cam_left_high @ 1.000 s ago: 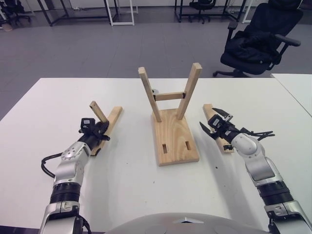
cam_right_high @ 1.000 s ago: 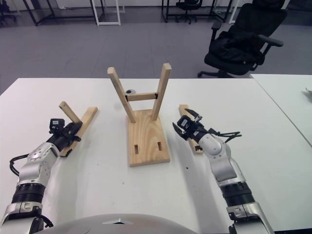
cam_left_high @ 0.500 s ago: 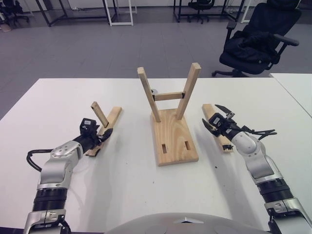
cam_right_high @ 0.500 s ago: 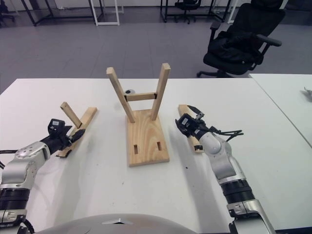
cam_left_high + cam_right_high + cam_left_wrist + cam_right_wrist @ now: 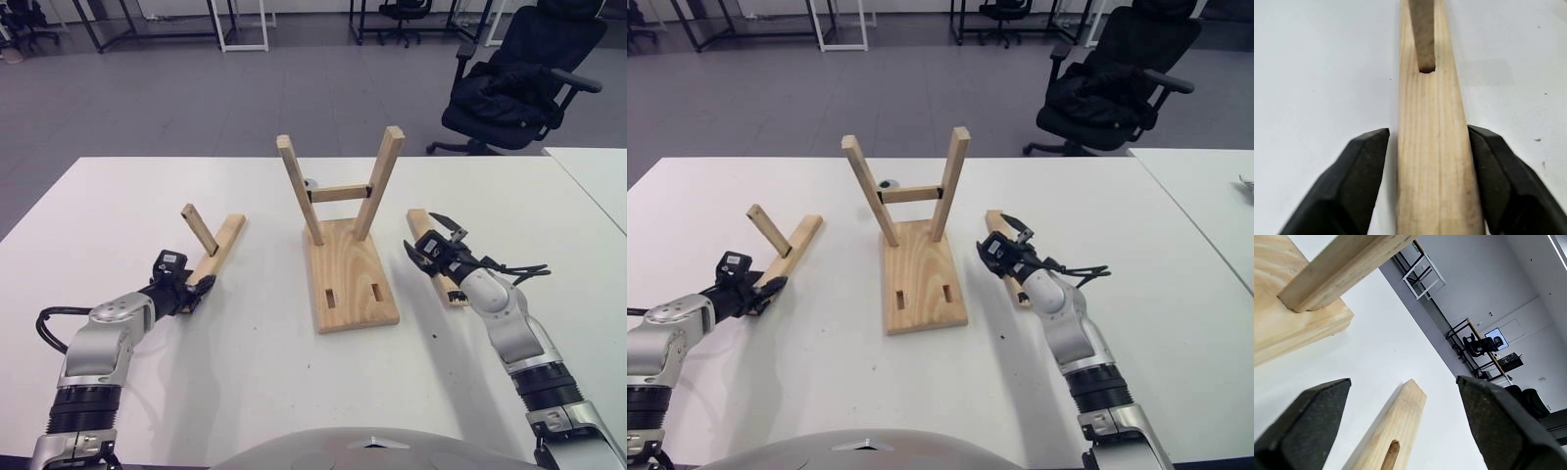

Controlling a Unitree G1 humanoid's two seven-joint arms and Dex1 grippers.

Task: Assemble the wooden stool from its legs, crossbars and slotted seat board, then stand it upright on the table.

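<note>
The slotted seat board lies flat mid-table. Two legs joined by a crossbar stand up from its far end; two slots near its front edge are bare. A loose leg with a crossbar stub lies on the left. My left gripper is open at that leg's near end, its fingers on either side of the leg. Another loose leg lies on the right. My right gripper hangs open just over it, the leg below its fingers.
The white table has bare room in front of the board. A small round fitting sits behind the standing legs. A second table adjoins at the right. A black office chair stands on the floor beyond.
My left gripper has slid back along the left leg toward its near end, the arm swinging outward. The right gripper has barely shifted over the right leg.
</note>
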